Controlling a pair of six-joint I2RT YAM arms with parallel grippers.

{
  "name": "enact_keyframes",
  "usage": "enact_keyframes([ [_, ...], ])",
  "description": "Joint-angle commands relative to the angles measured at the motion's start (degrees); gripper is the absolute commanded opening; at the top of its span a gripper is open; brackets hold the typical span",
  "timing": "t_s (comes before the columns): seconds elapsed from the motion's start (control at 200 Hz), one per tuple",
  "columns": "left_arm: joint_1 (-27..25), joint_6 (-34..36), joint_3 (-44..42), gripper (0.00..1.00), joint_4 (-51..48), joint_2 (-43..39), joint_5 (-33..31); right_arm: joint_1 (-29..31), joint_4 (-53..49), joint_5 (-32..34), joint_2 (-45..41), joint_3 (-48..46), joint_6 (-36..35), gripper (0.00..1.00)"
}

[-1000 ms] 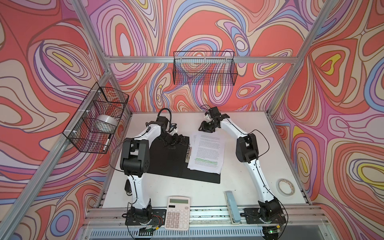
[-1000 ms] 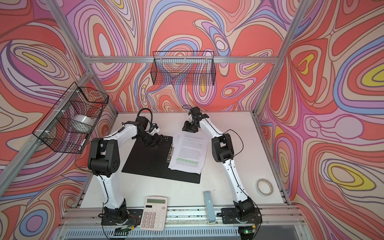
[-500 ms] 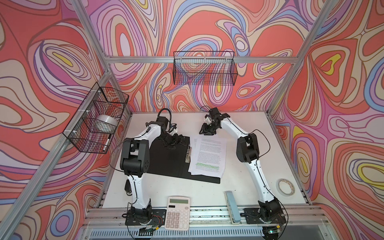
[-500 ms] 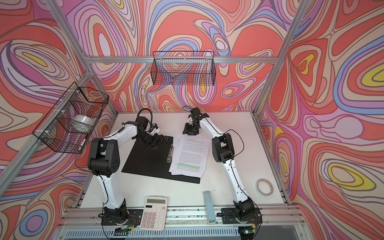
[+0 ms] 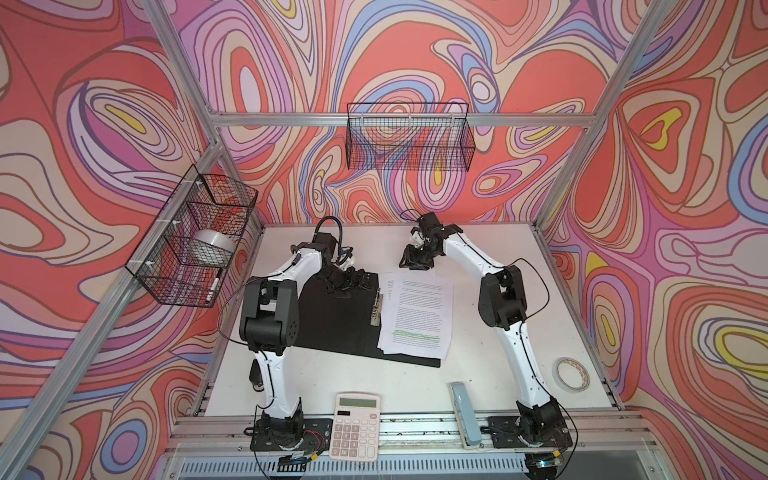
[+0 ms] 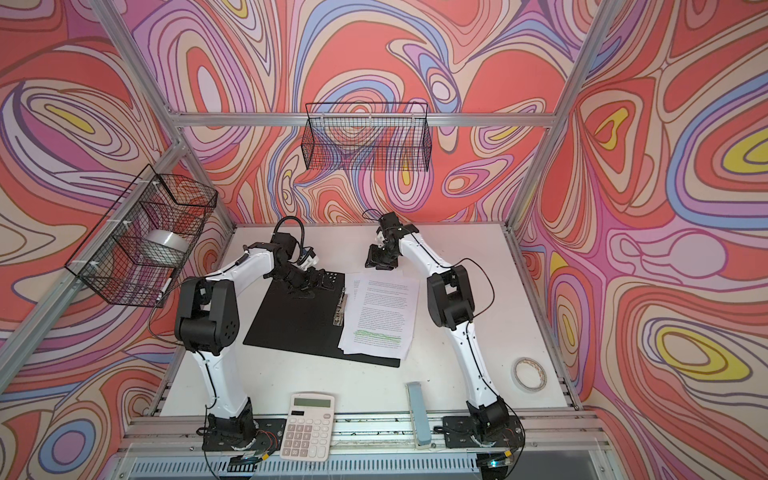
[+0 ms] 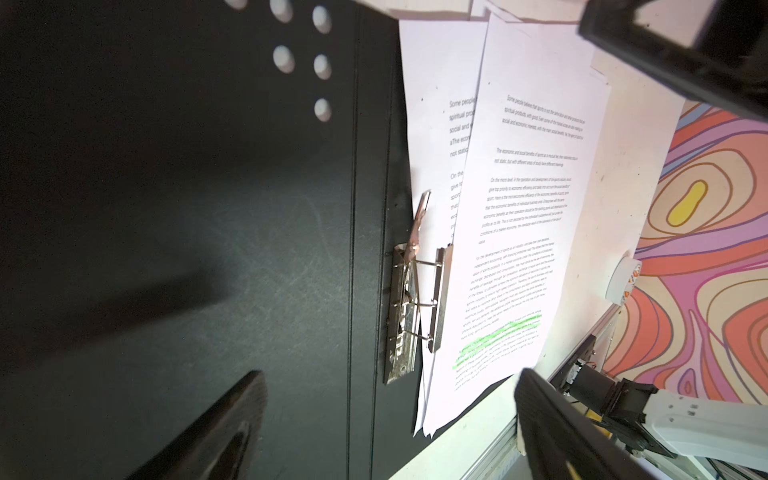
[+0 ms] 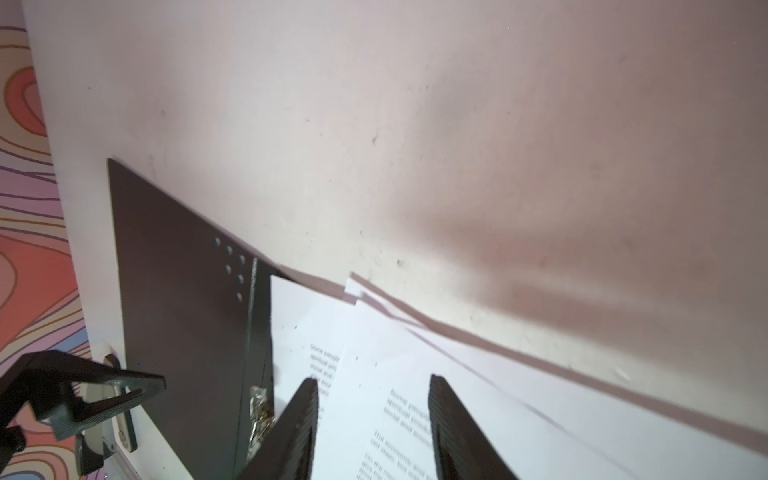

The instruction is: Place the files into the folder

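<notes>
The folder [image 5: 332,324] [image 6: 291,328] lies open and flat on the table, black inside up, with its metal spine clip [image 7: 405,311] raised. The files [image 5: 419,316] [image 6: 382,316], white printed sheets with green-highlighted lines, lie fanned on its right half and overhang the far edge. My left gripper [image 5: 353,282] [image 7: 390,374] is open, low over the far part of the folder's left half [image 7: 208,208], next to the spine. My right gripper [image 5: 417,262] [image 8: 372,378] is open at the far edge of the files [image 8: 415,345], with nothing between its fingers.
A white calculator [image 5: 356,424] and a grey-blue stapler [image 5: 465,415] lie at the front edge. A tape roll [image 5: 571,374] sits front right. Wire baskets hang on the left wall [image 5: 195,237] and the back wall [image 5: 409,137].
My right gripper has moved up at the far edge of the files, and the sheets have slid a little toward the front on the folder. The left arm has not moved.
</notes>
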Motion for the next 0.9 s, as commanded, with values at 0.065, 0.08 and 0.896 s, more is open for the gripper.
enact_keyframes([
  [0.065,0.3,0.1,0.1,0.94,-1.0,-2.2,1.0,-1.0,6.4,8.3,-20.6,-16.9,5.6,0.46],
  [0.08,0.2,0.1,0.2,0.94,-1.0,-2.1,1.3,-1.2,6.8,8.2,-21.9,-19.0,6.3,0.46],
  [0.896,-6.4,0.6,-0.7,0.93,0.1,-1.2,0.7,-4.2,38.9,5.8,-56.7,-84.6,26.9,0.47],
])
